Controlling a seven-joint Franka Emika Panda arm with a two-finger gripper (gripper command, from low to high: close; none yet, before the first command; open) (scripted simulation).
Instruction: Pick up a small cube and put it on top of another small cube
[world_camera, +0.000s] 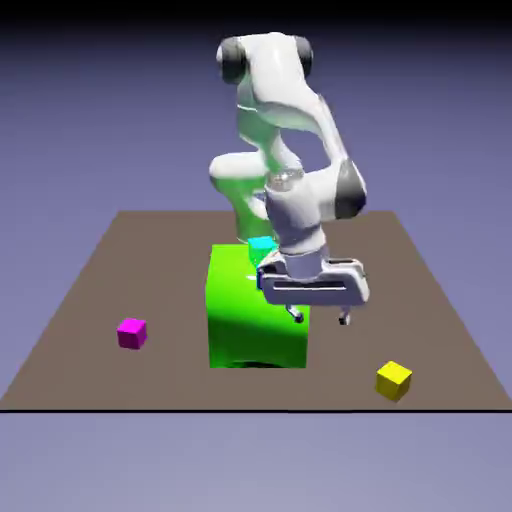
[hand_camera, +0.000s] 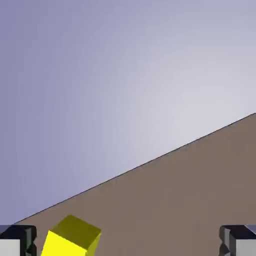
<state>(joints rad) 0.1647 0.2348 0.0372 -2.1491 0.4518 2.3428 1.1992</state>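
Yellow cube (world_camera: 393, 380), small and bright, resting on brown table (world_camera: 90, 300) near front edge, off to the exterior view's right of big green block (world_camera: 255, 315) and well apart from it. Pink cube (world_camera: 132, 332), same small size, lying on the opposite side of green block, toward the exterior view's left, also clear of it. Green block standing mid-table between the two, much larger than either. Glimpse of cyan cube (world_camera: 262, 244) on green block's top, partly hidden by white arm (world_camera: 285, 120). Gripper (world_camera: 320, 317) hanging in the air just beside green block's right front corner, above table level, short of yellow cube and not touching anything. Fingers spread wide, nothing between them; in hand view, grey fingertips (hand_camera: 17, 240) sitting at far left and far right of bottom edge, with yellow cube (hand_camera: 70, 240) showing low near the left tip, not yet centred. Hand view tilted, table edge running diagonally, suggesting hand angled forward in approach. Probable reason for wide opening: readiness to straddle yellow cube. Judged stage: early, reaching toward pickup; lift, carry past green block and placing on pink cube all undone. Likely need: centring over yellow cube before descent.
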